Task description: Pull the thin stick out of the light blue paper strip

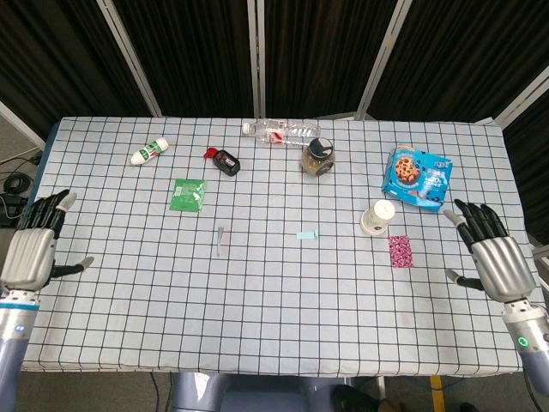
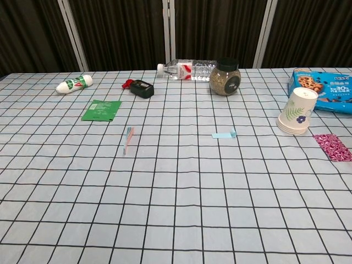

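The thin stick (image 1: 220,239) (image 2: 128,139) lies flat on the checked cloth, left of centre. The light blue paper strip (image 1: 307,234) (image 2: 224,135) lies apart from it, to its right, one end curled up. My left hand (image 1: 33,245) hovers at the table's far left edge, fingers spread and empty. At the far right edge my right hand (image 1: 492,254) is likewise spread with nothing in it. Neither hand appears in the chest view.
A green packet (image 1: 188,193), a black device (image 1: 226,161), a white tube (image 1: 148,151), a lying water bottle (image 1: 281,131) and a jar (image 1: 319,156) sit toward the back. A paper cup (image 1: 376,216), a pink packet (image 1: 401,251) and a blue cookie box (image 1: 418,177) stand right.
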Controlling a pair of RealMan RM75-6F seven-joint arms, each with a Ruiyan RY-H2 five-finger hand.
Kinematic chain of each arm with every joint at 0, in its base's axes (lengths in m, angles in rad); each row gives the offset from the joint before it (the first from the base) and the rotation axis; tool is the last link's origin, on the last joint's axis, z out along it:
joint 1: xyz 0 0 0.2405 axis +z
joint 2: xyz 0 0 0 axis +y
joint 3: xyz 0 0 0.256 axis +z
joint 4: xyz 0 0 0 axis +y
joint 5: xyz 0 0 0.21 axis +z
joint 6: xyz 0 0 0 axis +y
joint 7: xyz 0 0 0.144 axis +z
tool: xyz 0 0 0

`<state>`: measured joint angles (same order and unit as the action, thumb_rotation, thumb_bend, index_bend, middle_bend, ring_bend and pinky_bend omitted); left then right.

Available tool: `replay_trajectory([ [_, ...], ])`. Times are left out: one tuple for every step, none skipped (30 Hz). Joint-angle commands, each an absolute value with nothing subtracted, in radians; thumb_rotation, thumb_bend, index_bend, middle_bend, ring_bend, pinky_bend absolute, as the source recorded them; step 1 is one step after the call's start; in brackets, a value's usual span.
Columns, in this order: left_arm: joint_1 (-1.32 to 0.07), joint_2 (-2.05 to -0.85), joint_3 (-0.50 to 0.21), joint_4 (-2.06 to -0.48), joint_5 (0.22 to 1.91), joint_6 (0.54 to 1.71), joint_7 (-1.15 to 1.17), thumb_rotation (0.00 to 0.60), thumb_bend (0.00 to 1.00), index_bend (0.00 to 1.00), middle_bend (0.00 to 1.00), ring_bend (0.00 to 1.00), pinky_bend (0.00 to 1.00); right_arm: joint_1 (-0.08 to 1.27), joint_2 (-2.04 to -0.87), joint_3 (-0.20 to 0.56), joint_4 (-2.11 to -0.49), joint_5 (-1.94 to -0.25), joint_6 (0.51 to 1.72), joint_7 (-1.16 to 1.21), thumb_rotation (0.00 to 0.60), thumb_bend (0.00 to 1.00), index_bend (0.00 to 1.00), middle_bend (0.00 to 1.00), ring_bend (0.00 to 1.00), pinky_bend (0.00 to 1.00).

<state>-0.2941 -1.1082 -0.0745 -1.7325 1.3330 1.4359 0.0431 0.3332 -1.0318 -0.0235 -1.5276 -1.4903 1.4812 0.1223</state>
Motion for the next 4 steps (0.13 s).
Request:
replay_trajectory([
  [-0.243, -1.081, -0.032, -1.75, 1.381, 1.488, 0.036, 0.6, 0.0, 0.0, 0.0, 0.0, 0.0, 0.295, -1.018, -0.028, -1.549, -1.473, 1.509, 0.092, 0.6, 0.0, 0.11, 0.0, 0.0, 0.0],
  [-0.23, -1.076, -0.021, -1.754, 1.394, 1.497, 0.036, 0.6, 0.0, 0.0, 0.0, 0.0, 0.0, 0.284, -1.017, -0.027, -1.558, -1.469, 1.519, 0.072, 0.6, 0.0, 0.11, 0.0, 0.0, 0.0],
  [-0.215, -1.068, -0.009, -1.76, 1.409, 1.509, 0.034, 0.6, 0.0, 0.0, 0.0, 0.0, 0.0, 0.269, -1.015, -0.026, -1.571, -1.465, 1.531, 0.053, 0.6, 0.0, 0.11, 0.0, 0.0, 0.0],
  [-0.199, -1.064, 0.0, -1.763, 1.425, 1.529, 0.034, 0.6, 0.0, 0.0, 0.0, 0.0, 0.0, 0.256, -1.015, -0.025, -1.587, -1.462, 1.542, 0.051, 0.6, 0.0, 0.11, 0.0, 0.0, 0.0],
])
